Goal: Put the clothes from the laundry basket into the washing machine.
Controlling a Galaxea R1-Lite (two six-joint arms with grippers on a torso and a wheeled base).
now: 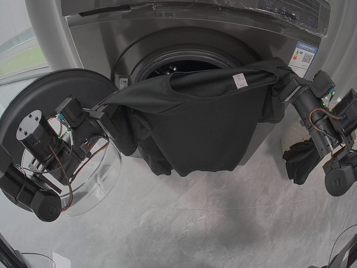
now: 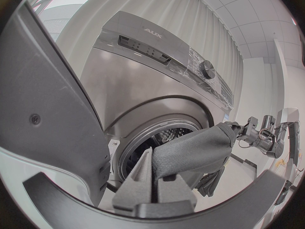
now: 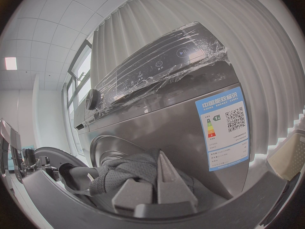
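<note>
A black T-shirt (image 1: 200, 131) hangs stretched between the two grippers, right in front of the washing machine (image 1: 111, 38). Its collar edge lies across the lower lip of the drum opening (image 1: 178, 66), which sits at 12 o'clock from the shirt's body.

The left gripper (image 1: 103, 113), at 9 o'clock of the shirt, has its fingers (image 2: 136, 182) pressed together on one shoulder end. The right gripper (image 1: 284, 82), at 2 o'clock, pinches a bunched wad of the other end. The door (image 1: 48, 93) stands swung open at 9 o'clock of the drum.

The cloth is light, limp and not slippery. It hangs down below the nearly taut top edge, so the hanging body will likely drag on the rim unless the held ends go in high and the slack follows. The shoulder grips look sound for that.

At 4 o'clock, the laundry basket (image 1: 295, 136) has another dark garment (image 1: 301, 164) apparently draped over its side, though that corner is hard to read.
</note>
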